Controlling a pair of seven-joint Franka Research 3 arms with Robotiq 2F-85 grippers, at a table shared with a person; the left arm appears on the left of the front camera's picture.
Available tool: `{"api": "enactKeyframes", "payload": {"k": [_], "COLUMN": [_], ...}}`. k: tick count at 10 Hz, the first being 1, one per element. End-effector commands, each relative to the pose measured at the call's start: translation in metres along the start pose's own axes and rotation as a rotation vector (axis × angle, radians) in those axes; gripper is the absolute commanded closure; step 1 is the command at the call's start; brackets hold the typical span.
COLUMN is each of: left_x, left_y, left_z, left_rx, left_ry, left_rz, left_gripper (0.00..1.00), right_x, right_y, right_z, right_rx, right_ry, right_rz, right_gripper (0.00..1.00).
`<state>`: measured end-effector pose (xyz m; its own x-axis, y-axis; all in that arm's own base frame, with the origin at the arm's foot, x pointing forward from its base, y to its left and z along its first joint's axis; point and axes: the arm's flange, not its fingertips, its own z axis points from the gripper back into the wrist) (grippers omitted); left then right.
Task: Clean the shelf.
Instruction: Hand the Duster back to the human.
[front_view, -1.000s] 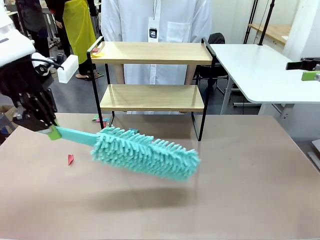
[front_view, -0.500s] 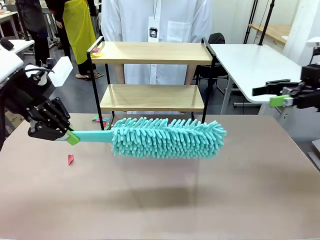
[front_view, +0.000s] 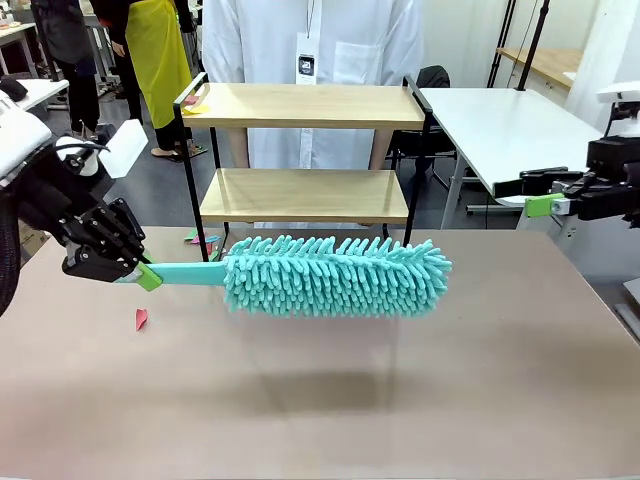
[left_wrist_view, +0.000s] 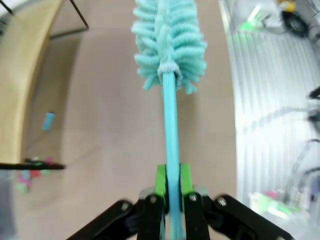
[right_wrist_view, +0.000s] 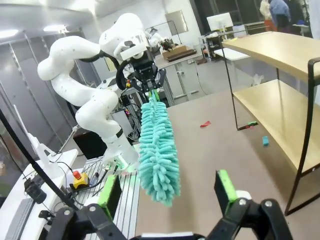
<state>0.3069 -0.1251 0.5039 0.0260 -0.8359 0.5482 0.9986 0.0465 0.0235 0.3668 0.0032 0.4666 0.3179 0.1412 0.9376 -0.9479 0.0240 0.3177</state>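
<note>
- While the shelf (front_view: 305, 150) stands at the far edge of the beige tabletop (front_view: 320, 400), just in front of a person in white, the left gripper (front_view: 140, 275) has its jaws clamped tight on the flat handle of a teal duster (front_view: 335, 277).
- From the left wrist view, the green pads (left_wrist_view: 160, 180) pinch the handle from both sides near its end, which leaves the whole fluffy head free for sweeping.
- The duster hangs level above the tabletop, just near of the shelf's lower board, its head lying across the shelf's front; that looks like a ready pose for a pass along a board.
- The right gripper (front_view: 540, 195) waits at the right with jaws spread wide and nothing in them, well apart from the duster.
- Small scraps (front_view: 141, 319) lie on the tabletop at the left, with more by the shelf's left foot; a bit of yellow sits on the top board's left end.
</note>
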Motion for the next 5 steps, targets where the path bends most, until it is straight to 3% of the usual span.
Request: {"api": "enactKeyframes", "payload": {"k": [1, 5], "left_x": [0.008, 0.018], "left_y": [0.011, 0.018], "left_z": [-0.009, -0.029], "left_rx": [-0.023, -0.020], "left_ry": [-0.032, -0.080], "left_rz": [0.016, 0.037], "left_gripper": [0.87, 0.87], "right_x": [-0.010, -0.038], "right_y": [0.008, 0.019], "right_z": [-0.022, -0.069], "right_rx": [-0.062, -0.064], "right_ry": [0.032, -0.057], "right_rz": [0.068, 0.126], "right_gripper": [0.00, 0.00]}}
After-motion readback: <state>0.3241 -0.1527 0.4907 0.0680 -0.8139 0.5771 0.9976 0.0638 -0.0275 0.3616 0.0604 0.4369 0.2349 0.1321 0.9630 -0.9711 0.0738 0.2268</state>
